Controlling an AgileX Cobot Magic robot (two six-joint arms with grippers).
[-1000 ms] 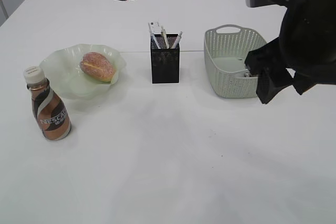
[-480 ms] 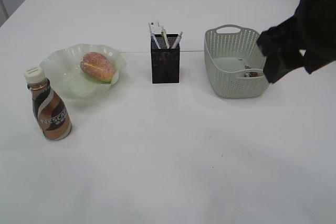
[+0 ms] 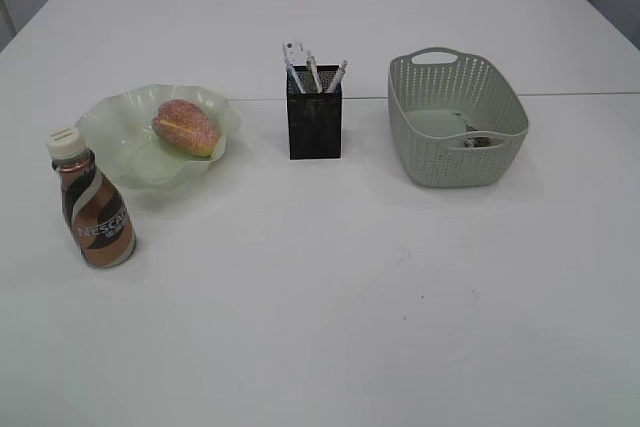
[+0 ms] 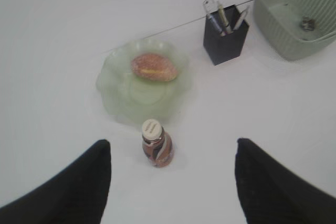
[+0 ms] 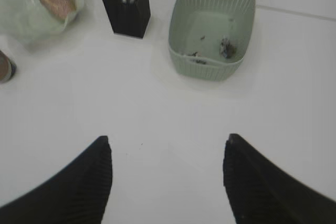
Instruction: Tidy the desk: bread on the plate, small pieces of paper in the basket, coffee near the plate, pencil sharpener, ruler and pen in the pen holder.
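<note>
Both arms have left the exterior view since 1 second ago — the right one had been at the basket point(image 3: 457, 132). Now the left gripper point(image 4: 170, 182) and right gripper point(image 5: 165, 179) hang high, jaws spread wide, empty. Bread point(image 3: 185, 126) sits on the plate point(image 3: 120, 142), coffee point(image 3: 92, 210) just beside it, pens in the pen holder point(image 3: 314, 124), paper scraps in the basket. The task looks finished — the near surface point(image 3: 380, 327) is open room.
</note>
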